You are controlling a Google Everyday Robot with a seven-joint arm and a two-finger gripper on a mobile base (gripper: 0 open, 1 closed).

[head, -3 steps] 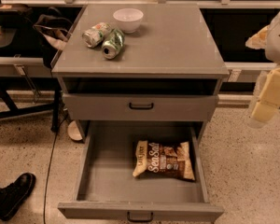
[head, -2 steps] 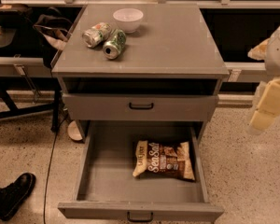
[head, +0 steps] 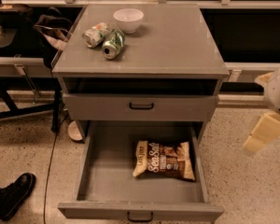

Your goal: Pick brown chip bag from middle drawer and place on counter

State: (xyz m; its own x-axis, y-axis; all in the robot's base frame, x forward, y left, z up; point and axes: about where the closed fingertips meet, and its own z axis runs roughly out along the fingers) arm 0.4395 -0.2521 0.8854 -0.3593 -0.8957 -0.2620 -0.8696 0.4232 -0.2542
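Gripper [head: 259, 136] lower at right edge than before, cannot tell its opening, brown chip bag [head: 164, 160] in open middle drawer [head: 140, 211]

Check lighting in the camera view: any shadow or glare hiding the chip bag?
Camera view: warm, even light; the brown chip bag lies well lit in the open middle drawer. Deep shadow fills the slot under the counter. Small glints on the cans, no glare. The gripper hangs at the right edge, clear of the drawer.

We found middle drawer [head: 107, 171] open-topped, left side free | counter [head: 177, 45] right half free; soda cans [head: 113, 43], bowl [head: 128, 19] blocked back-left | pincer [head: 262, 133] hung right of cabinet [head: 98, 107].
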